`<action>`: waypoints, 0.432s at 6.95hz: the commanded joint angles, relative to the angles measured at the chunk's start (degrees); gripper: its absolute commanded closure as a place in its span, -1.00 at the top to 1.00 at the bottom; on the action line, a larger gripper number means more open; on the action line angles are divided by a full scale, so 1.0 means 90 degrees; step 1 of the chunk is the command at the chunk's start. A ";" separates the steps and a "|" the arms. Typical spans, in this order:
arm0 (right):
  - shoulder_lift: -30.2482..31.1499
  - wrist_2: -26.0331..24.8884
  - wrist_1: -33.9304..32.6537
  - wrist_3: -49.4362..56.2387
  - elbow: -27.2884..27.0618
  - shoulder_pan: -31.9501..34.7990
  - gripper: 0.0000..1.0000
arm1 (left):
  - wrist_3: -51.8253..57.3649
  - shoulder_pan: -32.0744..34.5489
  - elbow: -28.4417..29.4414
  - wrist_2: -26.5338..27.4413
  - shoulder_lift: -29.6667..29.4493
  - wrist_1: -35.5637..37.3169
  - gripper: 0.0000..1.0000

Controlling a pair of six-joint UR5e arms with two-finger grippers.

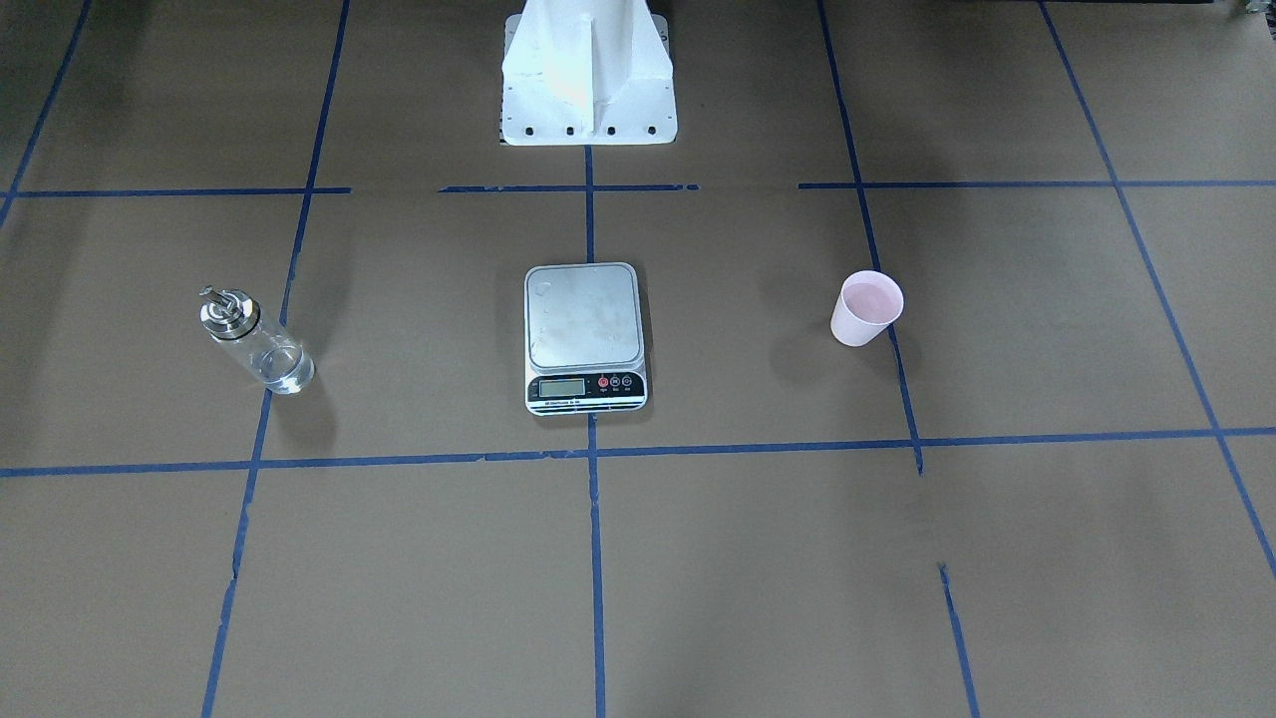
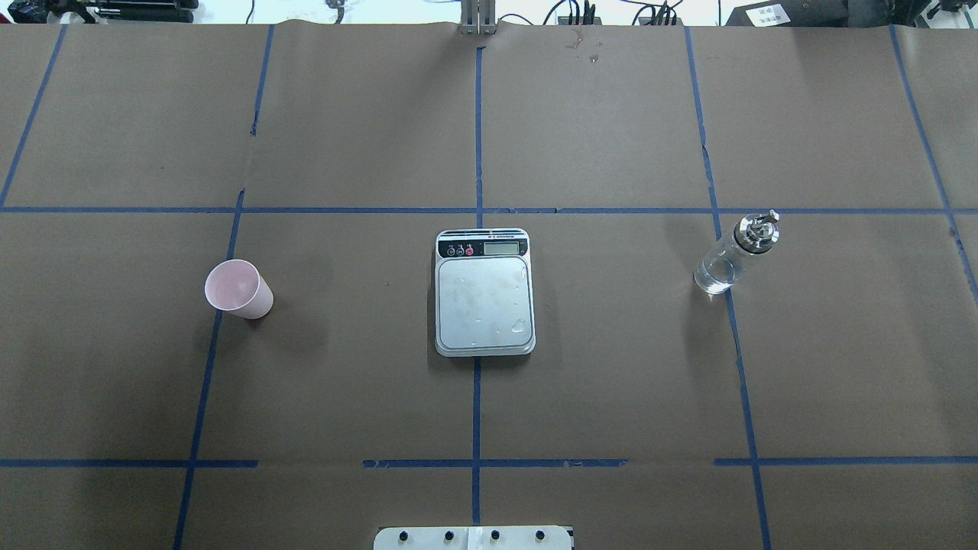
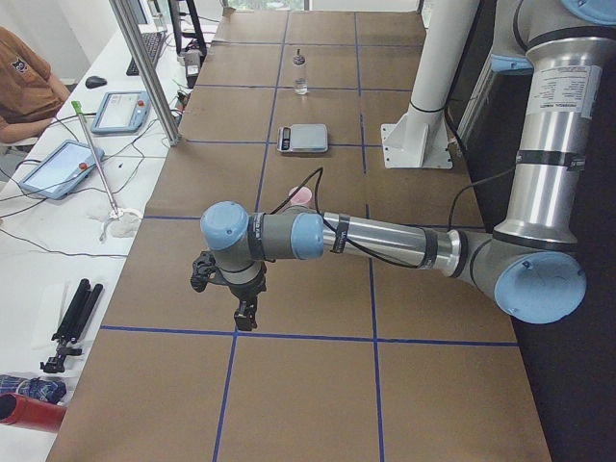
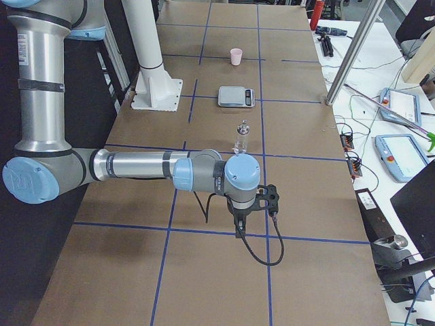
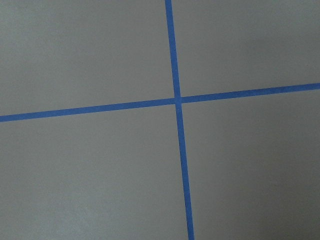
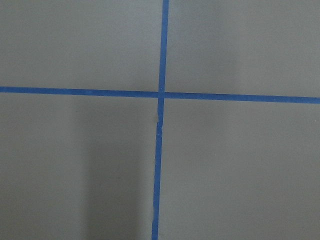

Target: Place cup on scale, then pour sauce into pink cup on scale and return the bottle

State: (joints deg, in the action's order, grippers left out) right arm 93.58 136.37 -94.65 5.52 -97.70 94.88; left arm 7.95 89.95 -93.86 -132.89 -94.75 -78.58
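Silver-platform rectangular kitchen scale [image 2: 484, 305] between upright pale pink tapered cup [image 2: 238, 289] and clear glass metal-capped bottle [image 2: 733, 256], both well apart from it, left gripper [image 3: 244, 320] and right gripper [image 4: 238, 232] finger spread cannot be told

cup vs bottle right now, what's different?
Look: the cup is opaque pale pink; the bottle is clear glass with a metal cap. Top: the cup is open-mouthed; the bottle is capped, with a spout. Place: the cup stands on the robot's left of the scale, the bottle on its right. Shared: both stand upright on the table, off the scale.
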 commanded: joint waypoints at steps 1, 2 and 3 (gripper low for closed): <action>-0.0007 -0.0025 0.0009 0.0002 0.0026 0.0004 1.00 | 0.0005 -0.0004 -0.0001 -0.0010 0.0001 0.0000 1.00; -0.0007 -0.0025 0.0009 0.0002 -0.0003 0.0004 1.00 | 0.0005 -0.0004 -0.0010 -0.0010 -0.0009 -0.0009 1.00; -0.0007 -0.0005 0.0009 0.0002 -0.0013 0.0014 1.00 | -0.0053 -0.0004 -0.0204 0.0010 -0.0087 0.0000 1.00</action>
State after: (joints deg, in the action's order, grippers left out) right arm 93.53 136.20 -94.58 5.54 -97.70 94.96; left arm 7.87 89.92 -94.37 -132.93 -94.98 -78.61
